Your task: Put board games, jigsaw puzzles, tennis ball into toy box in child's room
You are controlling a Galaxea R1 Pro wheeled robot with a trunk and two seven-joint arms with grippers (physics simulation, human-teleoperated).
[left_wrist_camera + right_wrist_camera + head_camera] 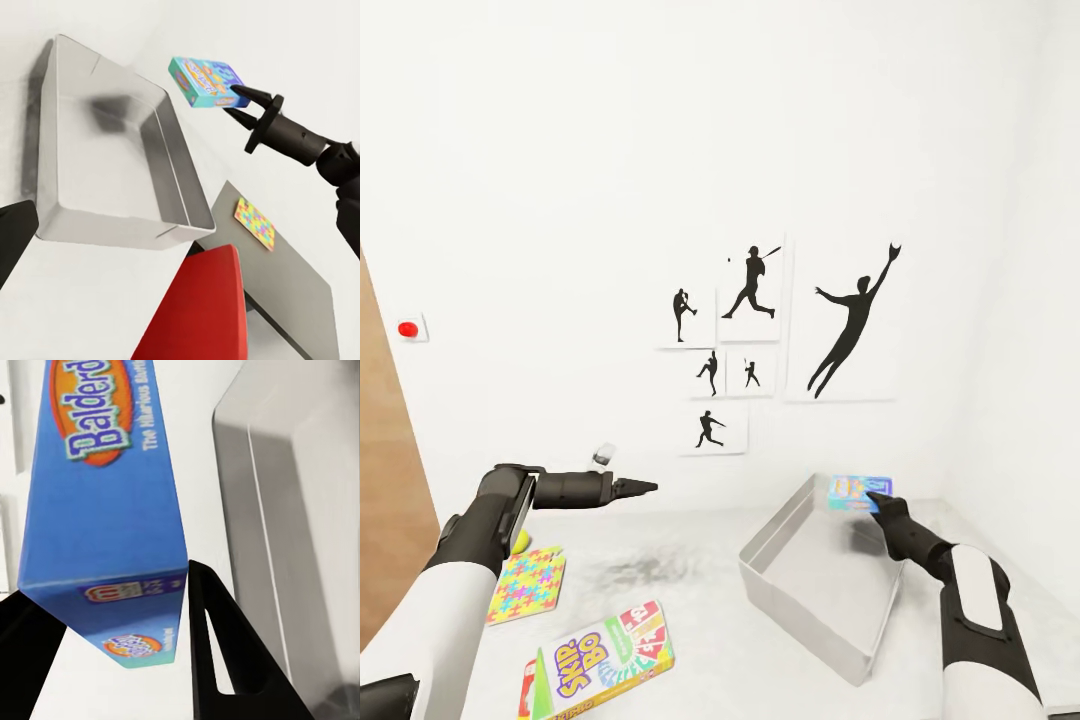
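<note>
Right claw (pixel 877 497) grips blue Balderdash board game (pixel 857 492), orange-lettered.

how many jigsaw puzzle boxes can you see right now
2: one jigsaw puzzle lies on the table under the left arm; another jigsaw puzzle lies on the lower dark-grey cabinet section.

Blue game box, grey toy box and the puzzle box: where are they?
Blue game box (pixel 204 81): left wrist view, on its printed front face.
Grey toy box (pixel 785 520): head view, on its left wall.
Puzzle box (pixel 528 584): head view, on the middle of its colourful lid.
</note>
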